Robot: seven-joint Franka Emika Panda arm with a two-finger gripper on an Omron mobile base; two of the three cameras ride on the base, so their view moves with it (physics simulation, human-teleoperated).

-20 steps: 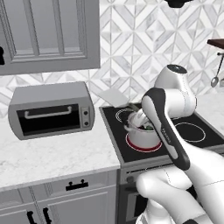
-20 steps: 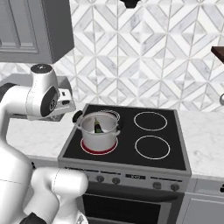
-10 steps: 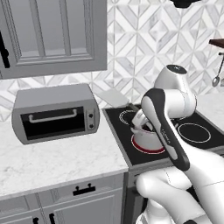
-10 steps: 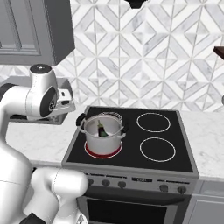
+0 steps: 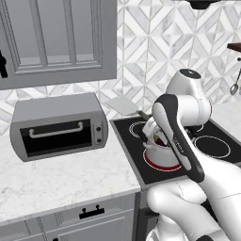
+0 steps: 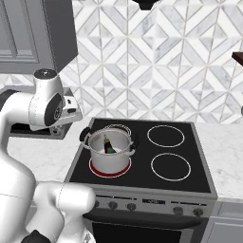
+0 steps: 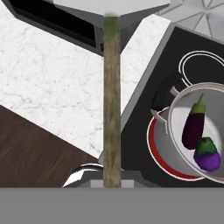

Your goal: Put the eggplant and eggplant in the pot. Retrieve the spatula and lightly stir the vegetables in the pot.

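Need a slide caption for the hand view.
Spatula held beside the pot, two eggplants inside.

Black stovetop [image 6: 142,163] carries pot [image 6: 110,152]; marble counter [image 5: 52,179] carries toaster oven [image 5: 59,125].

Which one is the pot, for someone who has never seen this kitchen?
Find the black stove set in the marble counter. On its front-left burner, glowing red, stands the pot: round shiny steel, straight sides, two loop handles. Nothing else holds two purple eggplants.

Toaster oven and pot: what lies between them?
Left base view: bare marble counter, cooktop edge, and the spatula blade in the air between toaster oven and pot.
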